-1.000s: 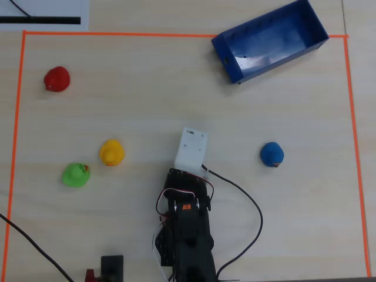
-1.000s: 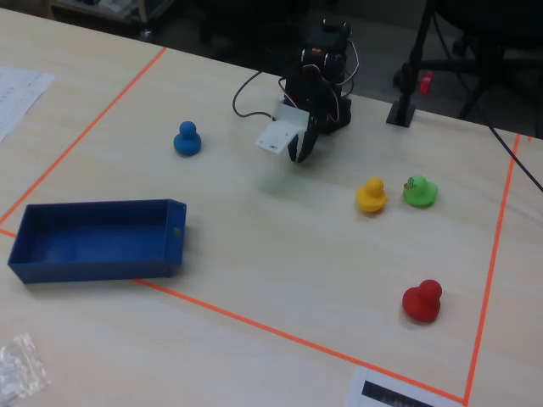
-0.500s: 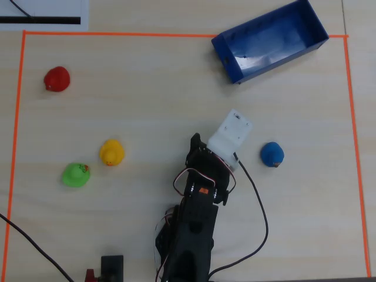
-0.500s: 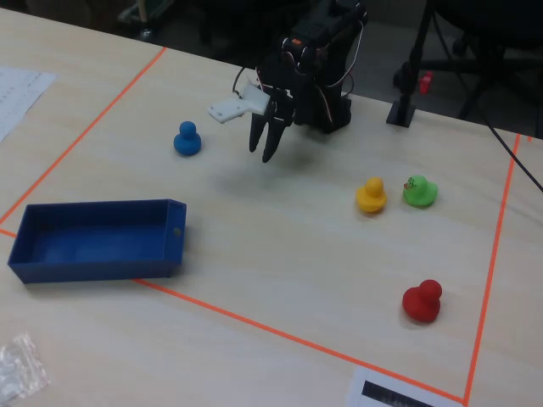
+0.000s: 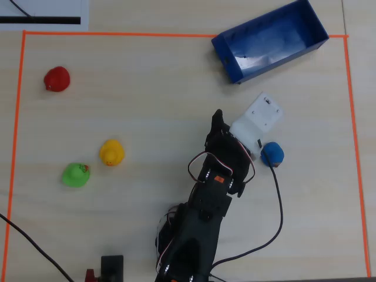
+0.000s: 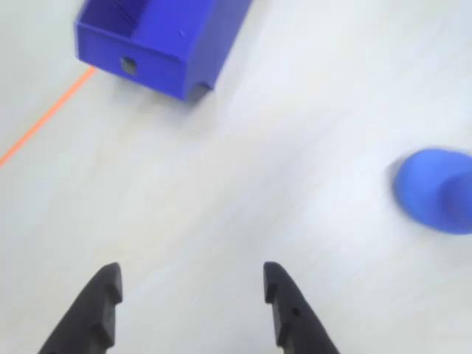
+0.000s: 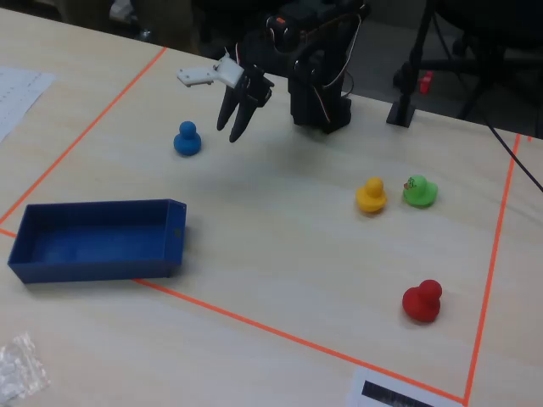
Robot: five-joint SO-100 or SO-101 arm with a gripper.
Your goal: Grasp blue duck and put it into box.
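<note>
The blue duck (image 5: pixel 272 154) sits on the table, right of the arm in the overhead view. My gripper (image 7: pixel 229 133) hovers above the table just right of the blue duck (image 7: pixel 187 140) in the fixed view, open and holding nothing. In the wrist view the two black fingers of the gripper (image 6: pixel 190 271) stand wide apart over bare table, with the blue duck (image 6: pixel 436 189) ahead and off to the right, outside the gap. The dark-blue box (image 5: pixel 276 62) lies at the far right corner in the overhead view; one end of the box (image 6: pixel 147 70) shows at the wrist view's upper left.
A red duck (image 5: pixel 57 79), a yellow duck (image 5: pixel 111 152) and a green duck (image 5: pixel 75 174) sit on the overhead view's left side. Orange tape (image 5: pixel 117 34) frames the work area. A black stand (image 7: pixel 405 102) is beside the arm's base, and a plastic bag (image 7: pixel 21 369) lies near the box.
The arm has swung from the middle toward the blue duck and reached outward. The gripper now hangs close beside the duck. No duck has moved.
</note>
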